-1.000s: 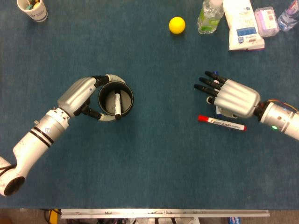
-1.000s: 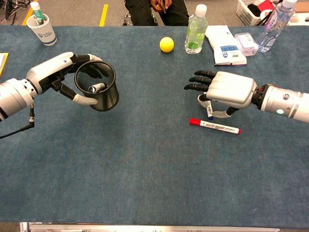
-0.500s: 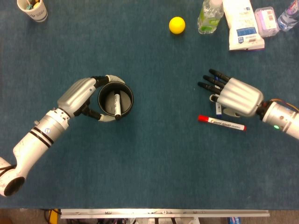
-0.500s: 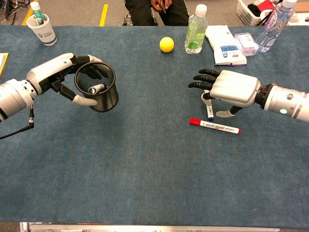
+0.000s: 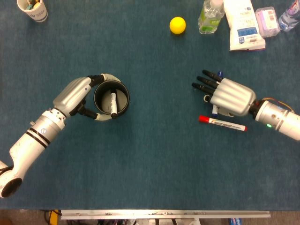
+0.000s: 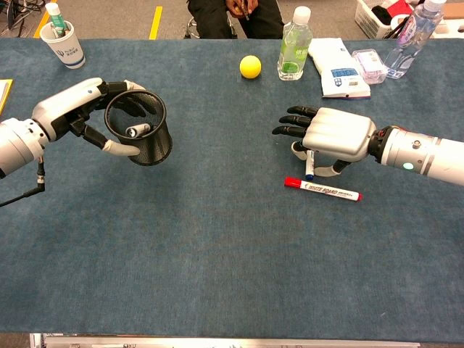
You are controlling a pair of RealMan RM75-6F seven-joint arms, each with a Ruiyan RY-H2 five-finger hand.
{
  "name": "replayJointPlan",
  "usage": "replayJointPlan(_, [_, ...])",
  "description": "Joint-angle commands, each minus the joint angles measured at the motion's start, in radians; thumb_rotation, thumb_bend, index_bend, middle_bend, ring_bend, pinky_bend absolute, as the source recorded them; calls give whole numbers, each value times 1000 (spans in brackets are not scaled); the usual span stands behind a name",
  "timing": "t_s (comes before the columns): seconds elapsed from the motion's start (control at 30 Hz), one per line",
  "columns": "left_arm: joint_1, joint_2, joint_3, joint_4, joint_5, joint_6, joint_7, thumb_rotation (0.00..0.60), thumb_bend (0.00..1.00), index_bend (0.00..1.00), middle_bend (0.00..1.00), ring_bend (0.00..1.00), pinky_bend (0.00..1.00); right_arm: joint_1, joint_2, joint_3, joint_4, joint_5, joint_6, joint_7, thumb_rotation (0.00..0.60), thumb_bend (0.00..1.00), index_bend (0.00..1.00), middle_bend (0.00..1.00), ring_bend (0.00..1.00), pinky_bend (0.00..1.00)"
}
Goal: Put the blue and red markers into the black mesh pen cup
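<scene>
My left hand (image 5: 75, 93) (image 6: 69, 105) grips the black mesh pen cup (image 5: 111, 100) (image 6: 139, 134) around its side and holds it tilted above the table. A white marker with a dark cap (image 5: 113, 102) (image 6: 135, 130) lies inside the cup. My right hand (image 5: 227, 96) (image 6: 333, 136) hovers palm down over the blue marker (image 5: 214, 110) (image 6: 309, 162), fingers stretched out to the left and thumb curled beside the marker. Most of the blue marker is hidden, so a grip cannot be made out. The red marker (image 5: 222, 123) (image 6: 322, 189) lies flat on the table just in front of that hand.
Along the far edge stand a yellow ball (image 5: 177, 25), a green-tinted bottle (image 5: 209, 18), a white packet (image 5: 243, 26), a small clear box (image 5: 267, 21) and another bottle (image 6: 406, 40). A paper cup with pens (image 5: 33, 9) stands at the far left.
My left hand has carried the cup a little to the left. My right hand drew back to the right, then came left over the blue marker, which shifted slightly left.
</scene>
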Motion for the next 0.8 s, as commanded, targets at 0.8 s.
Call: replayJointPlan(0.8, [-4,-1,-6,7,3,-4,-19,600,152,317,344,286,249,-21,52,41,-91,53,92,28,600,363,609,192,17,24])
